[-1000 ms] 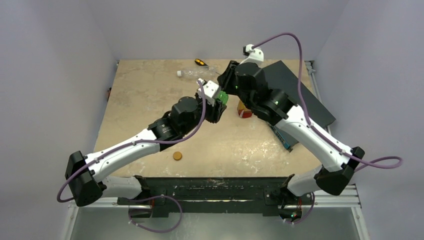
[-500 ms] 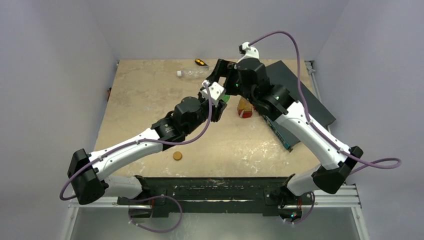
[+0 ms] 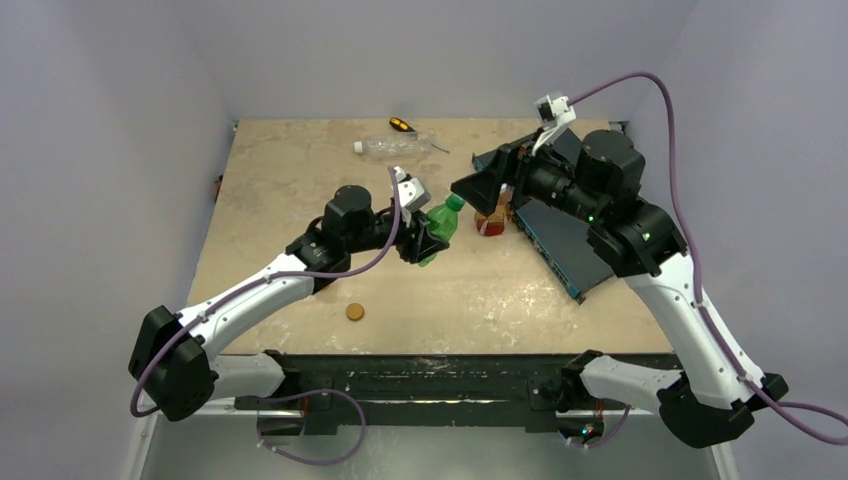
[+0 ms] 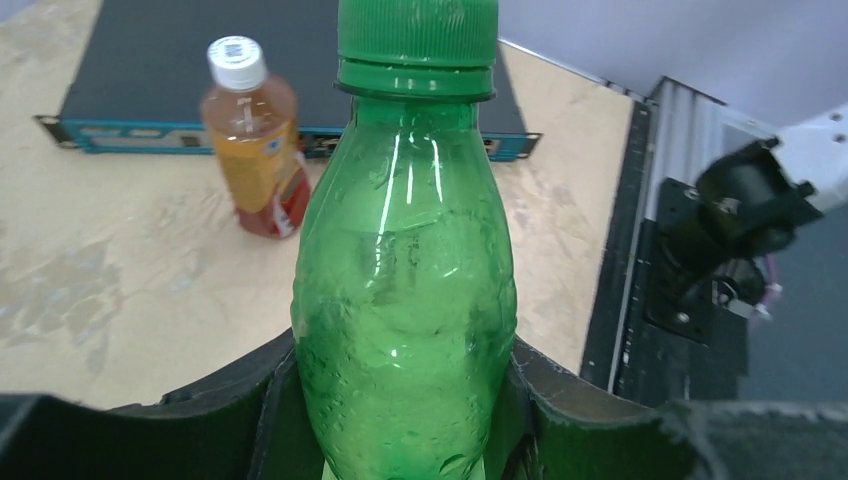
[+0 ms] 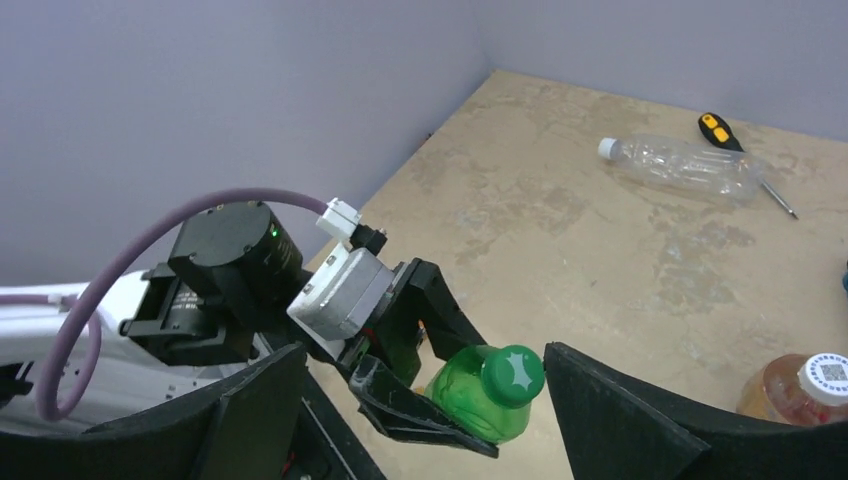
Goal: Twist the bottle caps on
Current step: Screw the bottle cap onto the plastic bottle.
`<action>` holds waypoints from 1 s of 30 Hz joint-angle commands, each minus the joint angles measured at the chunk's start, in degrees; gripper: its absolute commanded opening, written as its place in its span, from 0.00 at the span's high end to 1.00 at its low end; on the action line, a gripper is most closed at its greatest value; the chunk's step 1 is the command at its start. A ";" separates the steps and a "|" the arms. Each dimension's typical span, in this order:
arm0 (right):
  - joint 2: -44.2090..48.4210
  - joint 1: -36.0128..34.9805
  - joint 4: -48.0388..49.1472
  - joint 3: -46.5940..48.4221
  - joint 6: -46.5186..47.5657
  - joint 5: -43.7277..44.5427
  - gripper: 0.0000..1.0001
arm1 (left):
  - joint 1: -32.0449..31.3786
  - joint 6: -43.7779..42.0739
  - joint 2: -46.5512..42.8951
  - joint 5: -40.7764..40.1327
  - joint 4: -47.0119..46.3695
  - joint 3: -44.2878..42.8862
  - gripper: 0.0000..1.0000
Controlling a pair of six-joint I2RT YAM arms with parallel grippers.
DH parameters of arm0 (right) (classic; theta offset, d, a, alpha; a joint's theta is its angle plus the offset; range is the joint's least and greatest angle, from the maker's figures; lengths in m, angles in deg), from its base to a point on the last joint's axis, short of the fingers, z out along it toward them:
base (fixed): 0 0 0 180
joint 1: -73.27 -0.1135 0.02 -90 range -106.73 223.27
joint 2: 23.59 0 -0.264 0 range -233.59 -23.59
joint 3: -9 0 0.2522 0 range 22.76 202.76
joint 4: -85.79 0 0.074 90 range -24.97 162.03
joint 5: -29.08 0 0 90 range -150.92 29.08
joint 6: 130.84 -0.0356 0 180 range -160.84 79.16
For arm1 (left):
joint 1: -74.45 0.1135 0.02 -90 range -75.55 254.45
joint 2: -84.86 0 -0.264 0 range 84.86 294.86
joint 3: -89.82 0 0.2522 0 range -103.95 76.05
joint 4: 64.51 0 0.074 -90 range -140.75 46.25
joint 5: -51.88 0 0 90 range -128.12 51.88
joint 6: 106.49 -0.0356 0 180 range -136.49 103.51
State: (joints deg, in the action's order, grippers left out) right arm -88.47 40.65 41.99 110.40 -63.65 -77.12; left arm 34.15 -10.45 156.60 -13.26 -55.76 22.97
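My left gripper (image 3: 424, 236) is shut on the body of a green bottle (image 4: 405, 270), which it holds tilted above the table. A green cap (image 5: 512, 373) sits on the bottle's neck. My right gripper (image 3: 478, 190) is open just right of the cap; in the right wrist view the cap shows in the gap between its spread fingers (image 5: 620, 415), touching neither. An amber-orange bottle (image 4: 255, 150) with a white cap (image 4: 236, 62) stands behind. A clear bottle (image 3: 392, 147) with a white cap lies at the back. An orange cap (image 3: 354, 312) lies loose near the front.
A black-and-orange screwdriver (image 3: 402, 125) lies by the clear bottle at the far edge. A dark flat box with a blue edge (image 3: 560, 240) covers the right side of the table (image 3: 280, 200), under my right arm.
My right gripper has opened and drawn back to the right, off the green cap. The left arm has shifted a little, and the green bottle with its cap now shows between the arms.
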 commanded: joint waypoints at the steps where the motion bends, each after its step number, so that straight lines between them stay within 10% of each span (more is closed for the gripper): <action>1: -0.38 0.06 -4.30 -1.10 4.62 -6.07 0.12 | 0.82 1.95 -3.34 14.21 -7.51 2.35 1.00; 20: -4.55 -6.45 -14.53 -2.93 4.60 4.07 0.33 | 0.80 1.78 -1.66 17.01 -13.23 5.69 1.00; 30: -5.68 -8.36 -11.14 -4.20 -0.67 6.82 0.73 | 0.72 1.02 -1.85 15.09 -12.89 6.38 1.00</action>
State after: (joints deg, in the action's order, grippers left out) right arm -93.74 33.22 28.46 106.59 -62.21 -73.36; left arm 34.68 -8.72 155.23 2.41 -65.88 29.18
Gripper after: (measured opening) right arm 0.399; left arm 0.464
